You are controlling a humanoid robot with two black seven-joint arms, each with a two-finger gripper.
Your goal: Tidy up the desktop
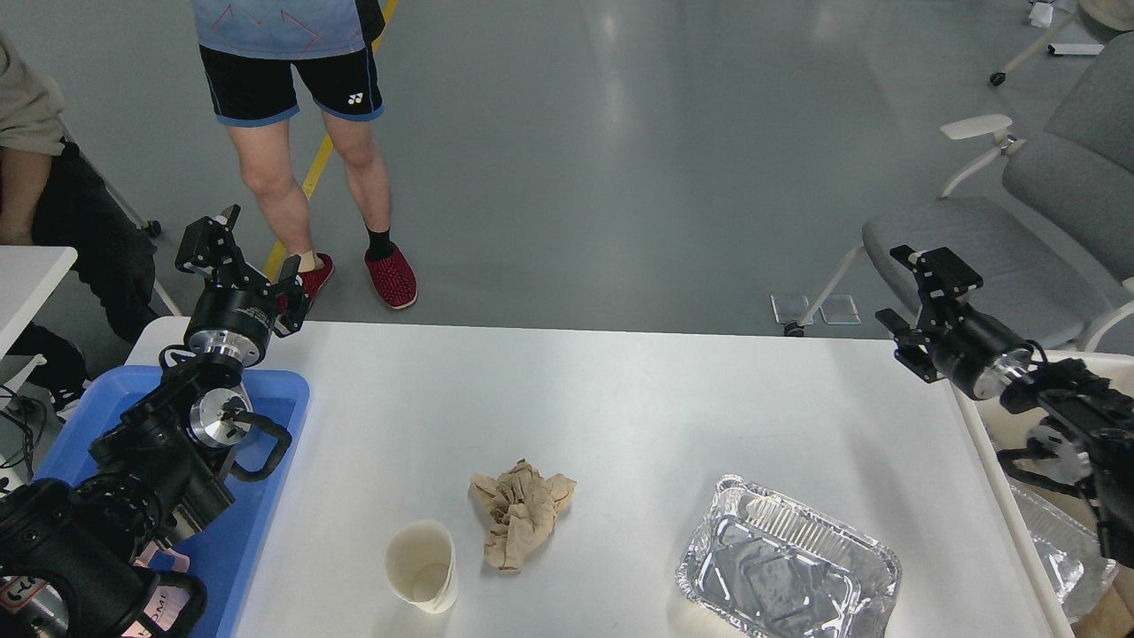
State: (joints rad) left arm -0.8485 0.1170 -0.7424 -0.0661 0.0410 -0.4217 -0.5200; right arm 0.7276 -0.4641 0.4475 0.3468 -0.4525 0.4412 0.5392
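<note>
The white desktop (638, 399) carries a crumpled brown paper wad (521, 514) at front centre, an empty cream paper cup (421, 567) standing upright to its left, and an empty foil tray (788, 576) at front right. My left gripper (252, 257) is open and empty, raised above the far left corner over the blue tray (266, 505). My right gripper (902, 292) is open and empty, raised above the table's far right edge, next to the cream bin (1001, 496).
The cream bin holds a piece of foil (1063, 549). A person (292, 133) stands beyond the table's far left edge. A grey office chair (983, 239) stands beyond the far right. Another white table (27, 275) is at the left.
</note>
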